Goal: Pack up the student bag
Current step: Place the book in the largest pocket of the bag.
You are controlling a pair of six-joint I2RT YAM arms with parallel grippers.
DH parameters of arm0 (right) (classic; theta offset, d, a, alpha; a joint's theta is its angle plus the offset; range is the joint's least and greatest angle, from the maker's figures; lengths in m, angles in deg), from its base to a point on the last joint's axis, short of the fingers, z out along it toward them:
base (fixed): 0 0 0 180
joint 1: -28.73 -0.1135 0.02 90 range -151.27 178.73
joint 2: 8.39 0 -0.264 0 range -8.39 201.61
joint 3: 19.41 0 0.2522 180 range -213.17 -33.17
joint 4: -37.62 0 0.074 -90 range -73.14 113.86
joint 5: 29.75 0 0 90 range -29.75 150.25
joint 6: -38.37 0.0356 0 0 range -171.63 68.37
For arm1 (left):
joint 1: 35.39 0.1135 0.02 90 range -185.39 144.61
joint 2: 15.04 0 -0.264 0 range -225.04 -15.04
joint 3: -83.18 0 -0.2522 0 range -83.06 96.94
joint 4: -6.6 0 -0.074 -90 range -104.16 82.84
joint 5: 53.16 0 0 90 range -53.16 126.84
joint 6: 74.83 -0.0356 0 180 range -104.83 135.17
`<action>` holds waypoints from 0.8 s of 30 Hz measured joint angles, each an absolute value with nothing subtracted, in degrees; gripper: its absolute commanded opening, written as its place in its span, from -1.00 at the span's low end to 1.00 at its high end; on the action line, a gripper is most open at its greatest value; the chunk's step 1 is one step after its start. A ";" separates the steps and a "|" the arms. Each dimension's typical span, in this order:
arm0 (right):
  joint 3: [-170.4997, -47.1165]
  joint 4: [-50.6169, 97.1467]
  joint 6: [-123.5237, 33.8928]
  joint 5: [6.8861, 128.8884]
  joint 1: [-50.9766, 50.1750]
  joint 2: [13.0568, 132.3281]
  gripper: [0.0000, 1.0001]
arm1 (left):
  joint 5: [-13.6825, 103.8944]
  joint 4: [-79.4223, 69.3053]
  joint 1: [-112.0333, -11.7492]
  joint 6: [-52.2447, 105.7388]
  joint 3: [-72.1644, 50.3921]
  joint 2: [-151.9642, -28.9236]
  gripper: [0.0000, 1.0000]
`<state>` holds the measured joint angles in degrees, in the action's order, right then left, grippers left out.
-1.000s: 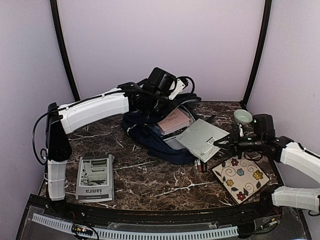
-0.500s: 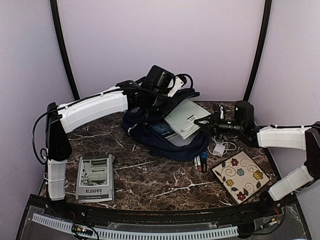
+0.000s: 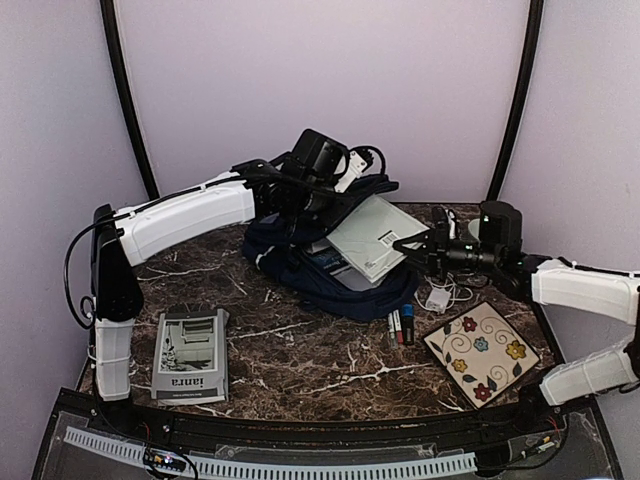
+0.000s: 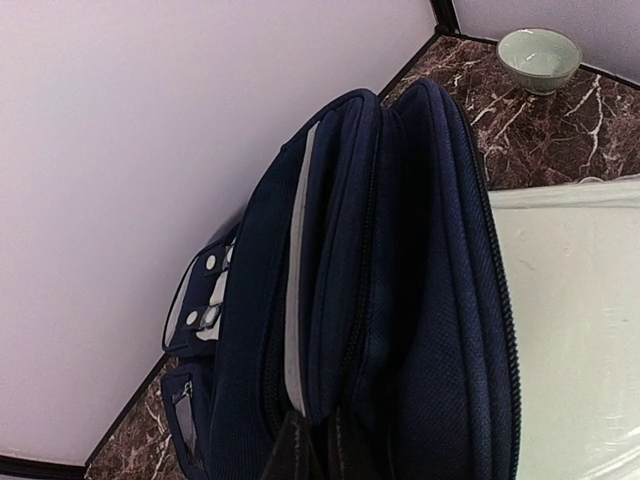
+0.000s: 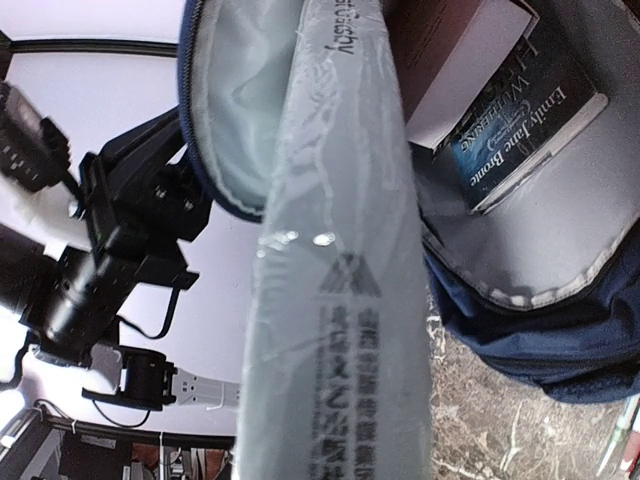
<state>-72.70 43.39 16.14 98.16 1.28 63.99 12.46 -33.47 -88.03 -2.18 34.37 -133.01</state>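
Bag lies at the back middle of the table, mouth open, books inside. Soft, limp cloth, it would likely sag shut, so the zip rim seems the best hold. Left gripper pinches that rim, holding it up. Right gripper is clamped on a grey packet, slick in plastic wrap, tilted over the opening. Dark marbled top looks smooth, so the bag may slide. Pale walls stand close behind; bowl, pens and a flowered tile lie off to the right

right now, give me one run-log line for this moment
left jaws: shut on student bag rim | right jaws: shut on grey packet, at bag mouth | books inside bag
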 measured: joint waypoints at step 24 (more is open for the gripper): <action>-94.65 54.89 24.33 91.38 -1.88 98.46 -1.00 | 22.01 -33.93 -88.62 1.17 34.07 -132.79 -1.00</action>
